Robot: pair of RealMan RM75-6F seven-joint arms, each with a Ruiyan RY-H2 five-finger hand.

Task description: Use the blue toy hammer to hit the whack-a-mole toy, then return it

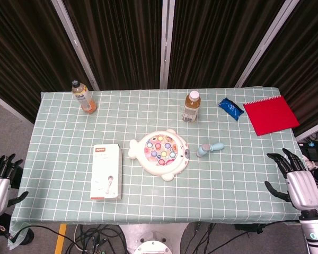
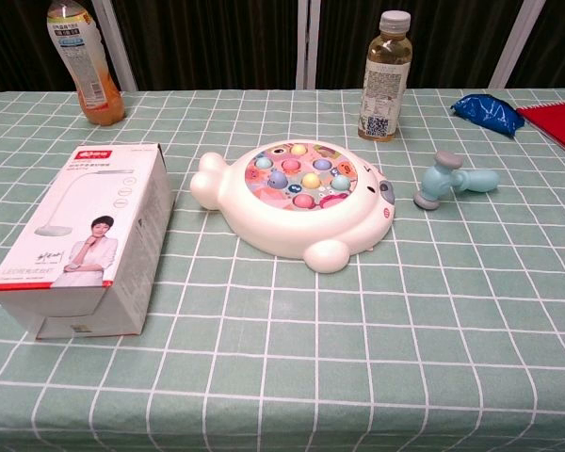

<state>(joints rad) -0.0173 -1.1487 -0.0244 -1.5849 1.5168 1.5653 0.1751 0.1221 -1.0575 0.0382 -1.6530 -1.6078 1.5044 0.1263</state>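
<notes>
The white bear-shaped whack-a-mole toy (image 1: pixel 160 153) (image 2: pixel 298 199) lies in the middle of the checked table, its coloured buttons facing up. Just to its right lies the blue toy hammer (image 1: pixel 210 148) (image 2: pixel 451 183) on its side, handle pointing right. My right hand (image 1: pixel 296 181) hovers at the table's right edge with fingers spread and nothing in it, well to the right of the hammer. My left hand (image 1: pixel 0 179) hangs off the left edge, fingers apart and empty. Neither hand shows in the chest view.
A white and red box (image 1: pixel 106 171) (image 2: pixel 85 237) lies left of the toy. An orange drink bottle (image 1: pixel 83 97) (image 2: pixel 84 62) stands back left, a tea bottle (image 1: pixel 191 106) (image 2: pixel 385 75) behind the toy. A blue packet (image 1: pixel 231 108) (image 2: pixel 486 113) and a red notebook (image 1: pixel 270 115) lie back right.
</notes>
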